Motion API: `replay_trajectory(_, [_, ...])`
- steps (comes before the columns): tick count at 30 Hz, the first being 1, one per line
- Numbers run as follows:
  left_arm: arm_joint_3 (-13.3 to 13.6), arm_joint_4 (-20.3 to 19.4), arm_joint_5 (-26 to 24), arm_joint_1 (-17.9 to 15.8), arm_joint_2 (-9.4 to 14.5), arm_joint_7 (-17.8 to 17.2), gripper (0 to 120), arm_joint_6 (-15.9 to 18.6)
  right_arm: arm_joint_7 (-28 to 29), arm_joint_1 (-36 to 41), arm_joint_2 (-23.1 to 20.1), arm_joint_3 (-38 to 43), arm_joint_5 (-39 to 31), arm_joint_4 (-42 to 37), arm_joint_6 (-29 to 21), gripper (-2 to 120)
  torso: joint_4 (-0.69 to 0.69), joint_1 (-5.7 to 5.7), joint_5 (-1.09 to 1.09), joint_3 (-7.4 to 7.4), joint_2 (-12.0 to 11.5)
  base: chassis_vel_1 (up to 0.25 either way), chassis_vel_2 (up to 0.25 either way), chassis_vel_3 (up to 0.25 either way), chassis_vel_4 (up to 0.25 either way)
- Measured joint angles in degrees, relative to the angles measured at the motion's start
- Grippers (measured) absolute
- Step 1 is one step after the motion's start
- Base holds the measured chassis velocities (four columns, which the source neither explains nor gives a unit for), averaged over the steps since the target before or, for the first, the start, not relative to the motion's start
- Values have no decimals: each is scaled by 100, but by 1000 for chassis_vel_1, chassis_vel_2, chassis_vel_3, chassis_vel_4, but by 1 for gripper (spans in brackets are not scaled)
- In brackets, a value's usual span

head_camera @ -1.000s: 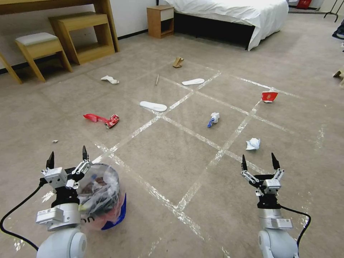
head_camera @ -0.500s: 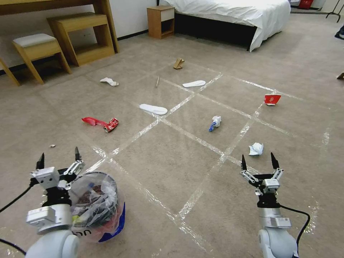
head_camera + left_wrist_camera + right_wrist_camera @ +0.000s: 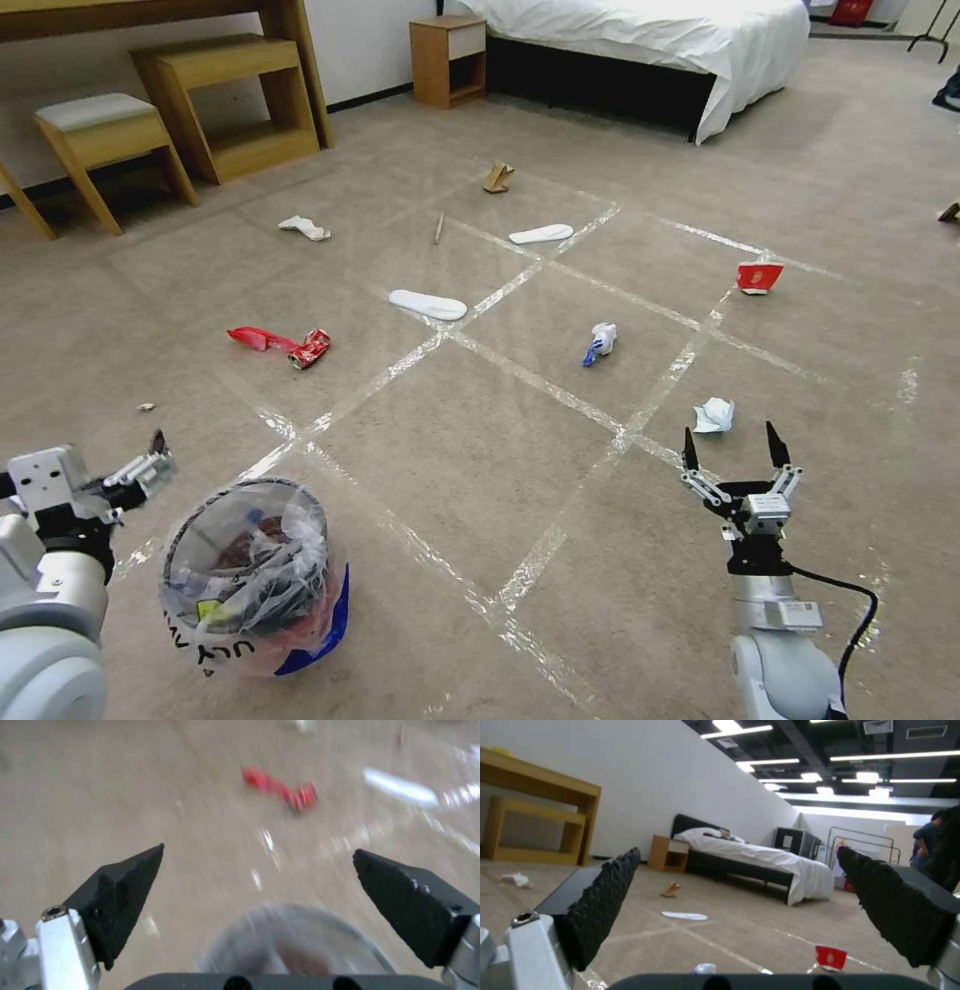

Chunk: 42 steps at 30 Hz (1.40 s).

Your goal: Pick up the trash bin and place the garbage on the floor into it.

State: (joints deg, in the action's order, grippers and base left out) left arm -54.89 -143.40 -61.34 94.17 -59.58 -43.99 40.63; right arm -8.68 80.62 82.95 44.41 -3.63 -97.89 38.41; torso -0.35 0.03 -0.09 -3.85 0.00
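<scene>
- My left gripper [image 3: 257, 870] has its fingers [image 3: 125, 896] spread wide with nothing between them; it hangs just beside the trash bin [image 3: 250, 575], on its left and apart from the rim.
- My right gripper [image 3: 732, 452] also has its fingers [image 3: 689, 449] spread and empty, held well above the floor [image 3: 470, 440] near a crumpled white paper [image 3: 713, 414].
- The trash bin stands upright on the floor at the near left, lined with a crinkly clear bag and already partly filled.
- Between the two grippers I have an open stretch of carpet crossed by tape strips, free of litter.
- Two white slippers: one [image 3: 427, 304] mid-floor by a tape crossing, one [image 3: 541, 234] farther back.
- Red litter, two lots: a crushed wrapper [image 3: 282, 345] at the left, a carton [image 3: 757, 277] at the right.
- A white-and-blue wad [image 3: 599, 343] lies between the nearer slipper and the carton.
- Farther back lie another crumpled white piece [image 3: 304, 227], a thin wooden stick [image 3: 438, 226] and folded brown cardboard [image 3: 497, 177].
- The floor is bounded far off by wooden furniture [image 3: 230, 105] at the left and a bed [image 3: 640, 45] at the back.
</scene>
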Motion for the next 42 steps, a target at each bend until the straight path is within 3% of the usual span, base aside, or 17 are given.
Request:
replay_trajectory(2, [-63, -28, -1270, -190, 312, -599, 100, 195, -5, 23, -12, 13, 1, 23, 32, 100, -1, 0, 1, 0, 0, 0, 0, 0, 0])
replay_trajectory(3, [-63, -28, -1270, -190, 312, -599, 100, 195, -5, 23, -12, 13, 1, 23, 32, 100, -1, 0, 1, 0, 0, 0, 0, 0, 0])
replay_trajectory(6, [-126, 114, -2627, -280, 605, -1022, 100, 240, -9, 46, -11, 18, 3, 15, 40, 100, -1, 0, 1, 0, 0, 0, 0, 0, 0])
replay_trajectory(7, [-126, 114, -2627, -280, 605, -1022, 100, 240, -9, 46, -11, 18, 3, 15, 40, 100, -1, 0, 1, 0, 0, 0, 0, 0, 0])
replay_trajectory(9, [-41, 301, -3153, -258, 769, -1130, 100, 238, -11, 57, -7, 19, 5, -23, 41, 100, 1, 0, 1, 0, 0, 0, 0, 0, 0])
replay_trajectory(13, [88, 572, -3309, -294, 933, -1158, 100, 226, -11, 68, -7, 21, 8, -30, 41, 100, 0, 0, 0, -1, 0, 0, 0, 0, 0])
replay_trajectory(17, [342, 1386, -3543, -355, 1499, -1250, 100, 190, -12, 87, -15, 31, 9, -26, 41, 100, 0, 0, 1, -1, 0, 0, 0, 0, 0])
replay_trajectory(21, [360, 1773, -3467, -304, 1614, -1257, 100, 178, -12, 93, -23, 43, 2, -32, 41, 100, 0, 0, 0, -1, 0, 0, 0, 0, 0])
replay_trajectory(35, [350, 2100, -3202, -169, 1548, -1296, 100, 161, -23, 84, -88, 130, -77, -29, 40, 100, 0, 0, 2, -1, 0, 0, 0, 0, 0])
replay_trajectory(42, [517, 2504, -3043, -274, 1314, -1146, 100, 158, -30, 41, -68, 108, -73, 7, 33, 100, 0, 0, 2, -1, 0, 0, 0, 0, 0])
